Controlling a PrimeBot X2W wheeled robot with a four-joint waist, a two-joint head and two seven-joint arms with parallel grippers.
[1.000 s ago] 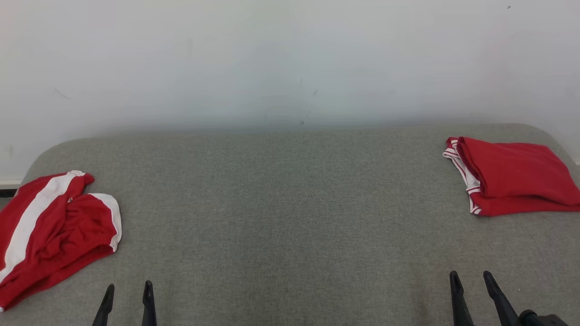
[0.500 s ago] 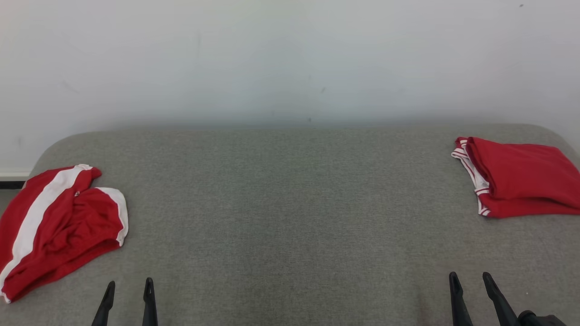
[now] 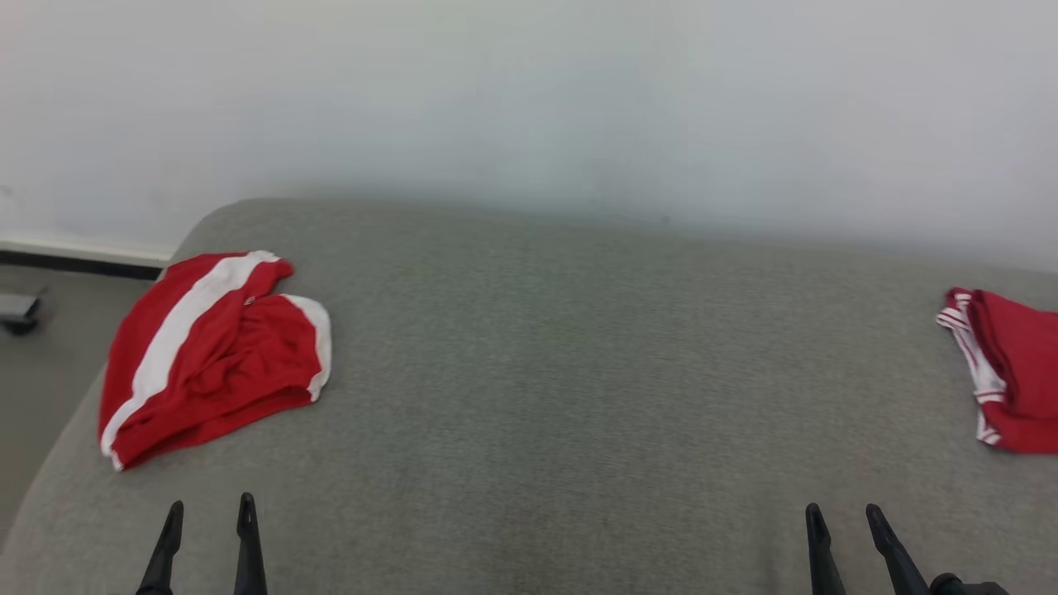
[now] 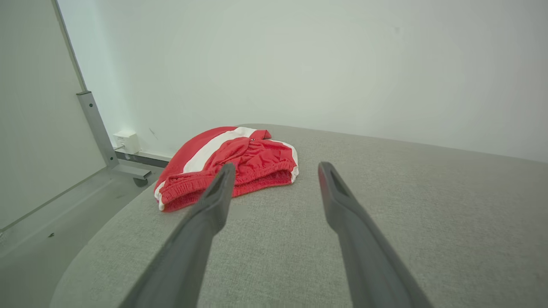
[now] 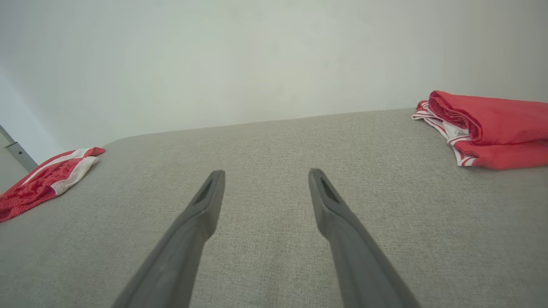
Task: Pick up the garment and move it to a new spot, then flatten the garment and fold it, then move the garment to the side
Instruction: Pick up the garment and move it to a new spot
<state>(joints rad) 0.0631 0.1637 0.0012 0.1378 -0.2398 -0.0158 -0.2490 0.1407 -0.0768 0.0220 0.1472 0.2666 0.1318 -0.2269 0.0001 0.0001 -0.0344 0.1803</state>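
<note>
the middle of the grey pad (image 3: 562,372) lies bare from its near edge to the wall (image 3: 529,99), with wide room for either gripper. the shorts (image 3: 211,351) lie crumpled at the far left corner, ahead of the left gripper (image 3: 211,502), with bare pad between them. the folded garment (image 3: 1012,372) lies at the right edge, well apart from the right gripper (image 3: 844,507). the wall closes the far side. left of the pad, a post (image 4: 96,128) and a caster (image 3: 18,312) stand on the floor.

Red garments: two on show, crumpled garment (image 3: 211,347) and folded garment (image 3: 1012,372) | grey padded surface (image 3: 562,372): just the one | grippers: two, left gripper (image 3: 210,502) and right gripper (image 3: 843,508) | dark fingers (image 4: 201,231): four, two apiece
</note>
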